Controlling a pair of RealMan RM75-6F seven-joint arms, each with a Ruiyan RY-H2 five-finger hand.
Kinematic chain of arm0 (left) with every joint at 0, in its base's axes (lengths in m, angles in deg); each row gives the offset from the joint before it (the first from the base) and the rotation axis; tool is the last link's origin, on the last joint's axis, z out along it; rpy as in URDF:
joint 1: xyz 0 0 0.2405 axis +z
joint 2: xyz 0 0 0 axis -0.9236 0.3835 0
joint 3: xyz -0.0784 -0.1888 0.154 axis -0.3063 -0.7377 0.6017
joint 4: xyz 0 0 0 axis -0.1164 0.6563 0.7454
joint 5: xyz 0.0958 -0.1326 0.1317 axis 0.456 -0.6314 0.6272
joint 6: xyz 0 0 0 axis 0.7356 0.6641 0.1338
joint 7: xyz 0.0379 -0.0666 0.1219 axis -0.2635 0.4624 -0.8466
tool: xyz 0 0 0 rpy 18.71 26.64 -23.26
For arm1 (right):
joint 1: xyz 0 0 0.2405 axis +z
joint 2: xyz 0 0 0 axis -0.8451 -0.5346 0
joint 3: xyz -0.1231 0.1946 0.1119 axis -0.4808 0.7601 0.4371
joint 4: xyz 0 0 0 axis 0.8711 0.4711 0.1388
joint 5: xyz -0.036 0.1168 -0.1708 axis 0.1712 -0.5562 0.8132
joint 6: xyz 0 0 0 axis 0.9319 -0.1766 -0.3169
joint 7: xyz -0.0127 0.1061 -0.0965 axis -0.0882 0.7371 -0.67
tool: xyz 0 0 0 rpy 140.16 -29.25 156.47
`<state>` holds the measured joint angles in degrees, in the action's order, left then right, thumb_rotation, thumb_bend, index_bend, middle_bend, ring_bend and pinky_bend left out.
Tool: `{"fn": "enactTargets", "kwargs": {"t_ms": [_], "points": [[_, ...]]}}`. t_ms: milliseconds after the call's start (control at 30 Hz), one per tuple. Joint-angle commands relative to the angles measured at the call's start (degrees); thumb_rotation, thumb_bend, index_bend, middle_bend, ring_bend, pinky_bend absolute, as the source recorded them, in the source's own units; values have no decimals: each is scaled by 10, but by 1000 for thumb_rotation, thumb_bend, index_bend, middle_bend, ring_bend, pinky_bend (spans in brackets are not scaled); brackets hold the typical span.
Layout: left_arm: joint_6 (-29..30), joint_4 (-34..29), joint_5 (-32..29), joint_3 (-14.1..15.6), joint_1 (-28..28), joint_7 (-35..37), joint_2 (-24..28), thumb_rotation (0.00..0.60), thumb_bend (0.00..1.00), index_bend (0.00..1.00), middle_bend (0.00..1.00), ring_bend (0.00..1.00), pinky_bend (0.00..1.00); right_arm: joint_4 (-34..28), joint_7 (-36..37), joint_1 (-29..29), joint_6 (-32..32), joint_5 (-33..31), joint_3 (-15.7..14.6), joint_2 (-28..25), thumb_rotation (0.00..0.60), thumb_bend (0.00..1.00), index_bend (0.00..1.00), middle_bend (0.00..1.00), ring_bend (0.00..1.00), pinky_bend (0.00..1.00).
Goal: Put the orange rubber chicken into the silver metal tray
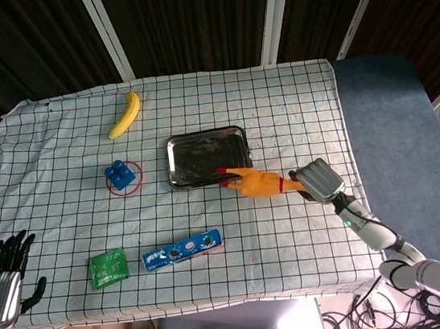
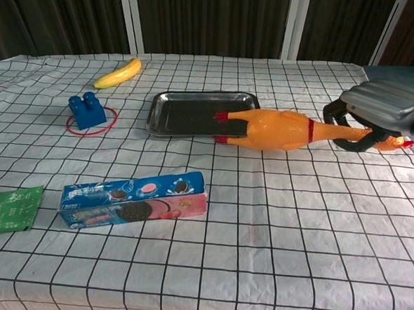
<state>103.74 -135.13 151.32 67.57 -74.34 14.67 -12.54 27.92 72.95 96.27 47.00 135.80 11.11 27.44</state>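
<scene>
chicken: I'm holding the orange rubber chicken (image 2: pixel 275 130) up off the cloth, stretched out sideways, red feet poking over the near right corner of the silver metal tray (image 2: pixel 188 112), body hanging just past that corner, so it's not lying in the tray.
right hand: my right hand (image 2: pixel 382 113) is gripping the chicken by the neck end, fingers curling under it, and the red beak is sticking out past the hand in the chest view.
left hand: my left hand (image 1: pixel 3 270) is sitting off the table's near left corner, holding nothing, fingers spread apart.
tray: it's sitting about mid-table with only reflections in it.
labels: the blue cookie box (image 2: pixel 134 200) is lying on its side near the front, showing dark sandwich cookies and a pink strip, but I can't read the brand. The green packet (image 2: pixel 7 211) at the near left has white writing that's too small to make out.
other stuff: a blue toy brick (image 2: pixel 87 110) is sitting inside a red ring (image 2: pixel 90 128), left of the tray, and a banana (image 2: pixel 119 72) is lying toward the back left.
surface: the table is wearing a white cloth with a black grid (image 2: pixel 270 271), a bit wrinkled, with a blue-grey top (image 1: pixel 388 150) showing along the right.
room: dark panels with white strips are running behind the table.
</scene>
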Motion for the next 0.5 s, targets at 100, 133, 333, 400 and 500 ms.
{"fn": "enactTargets", "kwargs": {"t_ms": [100, 133, 333, 400, 500], "points": [[9, 12, 45, 10, -9, 33, -5, 600, 375, 0, 0, 0, 26, -100, -19, -1, 30, 24, -1, -67, 600, 467, 849, 739, 760, 810], [11, 18, 61, 13, -14, 46, -9, 600, 374, 0, 0, 0, 26, -114, -24, 1, 30, 24, 1, -74, 600, 468, 849, 739, 760, 810], [9, 47, 151, 32, -56, 129, -32, 600, 351, 0, 0, 0, 26, -208, -65, 25, 12, 16, 27, -102, 600, 468, 849, 739, 760, 810], [-2, 48, 166, 31, -75, 138, -41, 600, 344, 0, 0, 0, 25, -241, -81, 35, 1, 7, 38, -105, 600, 468, 849, 739, 760, 810], [-12, 48, 177, 25, -96, 147, -55, 600, 330, 0, 0, 0, 18, -275, -105, 47, -14, -4, 50, -105, 600, 468, 849, 739, 760, 810]]}}
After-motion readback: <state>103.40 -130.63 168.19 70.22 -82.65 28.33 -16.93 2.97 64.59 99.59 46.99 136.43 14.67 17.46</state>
